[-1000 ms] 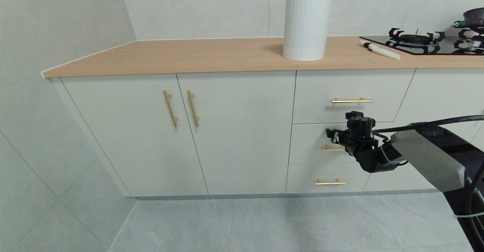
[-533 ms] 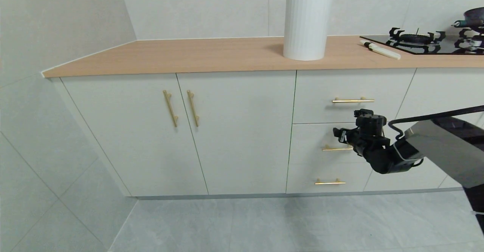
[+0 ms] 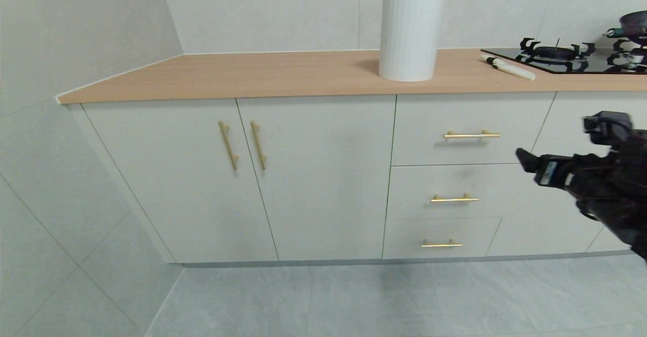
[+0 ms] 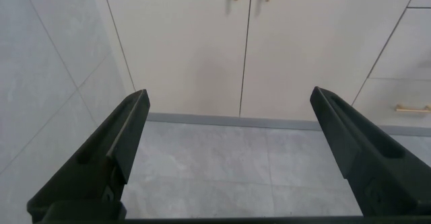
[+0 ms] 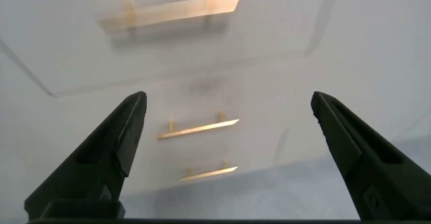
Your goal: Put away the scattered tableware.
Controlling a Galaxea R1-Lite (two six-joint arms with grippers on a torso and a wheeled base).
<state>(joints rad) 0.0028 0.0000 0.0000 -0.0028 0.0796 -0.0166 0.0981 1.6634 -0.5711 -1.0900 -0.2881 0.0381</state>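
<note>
A white knife-like utensil with a dark end (image 3: 507,67) lies on the wooden countertop (image 3: 283,74), just left of the gas stove (image 3: 566,56). A tall white ribbed cylinder container (image 3: 410,34) stands on the counter above the drawers. My right gripper (image 3: 528,161) hangs in front of the drawer column, right of the middle drawer handle (image 3: 454,199) and apart from it. In the right wrist view the right gripper (image 5: 229,101) is open and holds nothing, facing the drawer handles (image 5: 199,128). My left gripper (image 4: 229,97) is open and holds nothing, low over the floor facing the cabinet doors (image 4: 249,42).
Three drawers with gold handles are all shut: top (image 3: 471,135) and bottom (image 3: 441,244) flank the middle one. Two shut cabinet doors with vertical handles (image 3: 242,145) stand to the left. A tiled wall (image 3: 60,125) closes the left side. Grey floor (image 3: 354,301) lies in front.
My right arm has drawn back to the right and upward, away from the middle drawer handle it was next to. The drawers stay shut.
</note>
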